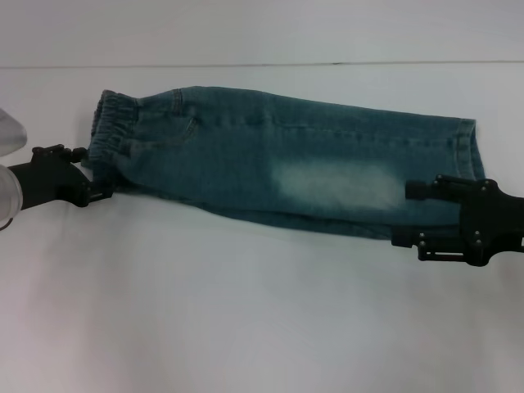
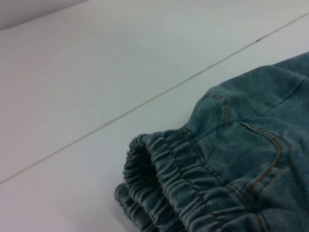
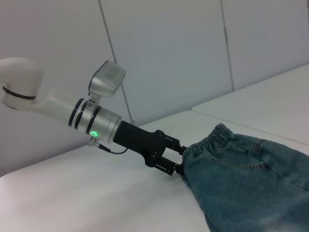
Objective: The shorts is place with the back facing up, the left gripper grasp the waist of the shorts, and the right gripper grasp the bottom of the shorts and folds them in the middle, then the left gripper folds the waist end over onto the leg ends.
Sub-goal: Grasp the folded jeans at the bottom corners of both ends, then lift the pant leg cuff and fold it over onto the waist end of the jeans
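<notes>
The shorts [image 1: 270, 164] lie folded lengthwise into a long strip across the white table. The ruffled waist [image 1: 110, 131] is at the left end and the stitched bottom of the shorts [image 1: 467, 147] at the right end. A pale bleached patch shows near the right half. My left gripper [image 1: 96, 174] sits at the waist's near corner, fingers apart and tips touching the fabric edge; the right wrist view shows the left gripper [image 3: 182, 159] the same way. My right gripper [image 1: 403, 214] stands open over the near edge by the leg end. The left wrist view shows the waist [image 2: 164, 183] close up.
The white table [image 1: 246, 311] stretches wide in front of the shorts. A seam line [image 1: 262, 64] runs across behind them, with a pale wall beyond. A white object [image 1: 10, 131] shows at the left edge.
</notes>
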Motion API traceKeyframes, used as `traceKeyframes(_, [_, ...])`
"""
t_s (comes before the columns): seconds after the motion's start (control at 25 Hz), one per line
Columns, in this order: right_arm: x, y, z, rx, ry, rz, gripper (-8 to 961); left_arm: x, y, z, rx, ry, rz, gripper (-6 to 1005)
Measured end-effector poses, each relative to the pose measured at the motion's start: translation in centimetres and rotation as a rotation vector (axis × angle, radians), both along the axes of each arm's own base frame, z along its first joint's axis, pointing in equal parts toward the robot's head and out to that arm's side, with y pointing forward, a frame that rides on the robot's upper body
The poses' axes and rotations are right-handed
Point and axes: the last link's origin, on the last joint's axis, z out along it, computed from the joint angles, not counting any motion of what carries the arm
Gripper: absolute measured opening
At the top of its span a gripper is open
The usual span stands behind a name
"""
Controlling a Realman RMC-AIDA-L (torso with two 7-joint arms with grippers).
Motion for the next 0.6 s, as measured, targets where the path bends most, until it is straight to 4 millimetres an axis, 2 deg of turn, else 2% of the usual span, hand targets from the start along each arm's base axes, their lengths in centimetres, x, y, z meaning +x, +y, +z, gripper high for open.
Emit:
traceKeyframes(0.12, [0.08, -0.01, 0.07, 0.006, 0.004, -0.006, 868, 0.13, -0.11, -0.03, -0.010, 0.010, -0.024, 838])
traceKeyframes(0.24, [0.18, -0.03, 0.17, 0.013, 0.009, -0.012, 868, 0.27, -0.29, -0.05, -0.022, 0.006, -0.041, 623])
traceKeyframes(0.44, [0.24, -0.04, 0.21, 0.021, 0.024, -0.020, 868, 0.39, -0.54, -0.02, -0.036, 0.001, -0.067, 385])
traceKeyframes(0.6, [0.34, -0.03, 0.21, 0.029, 0.033, -0.025, 868, 0.41, -0.71, -0.15, -0.045, 0.009, -0.084, 273])
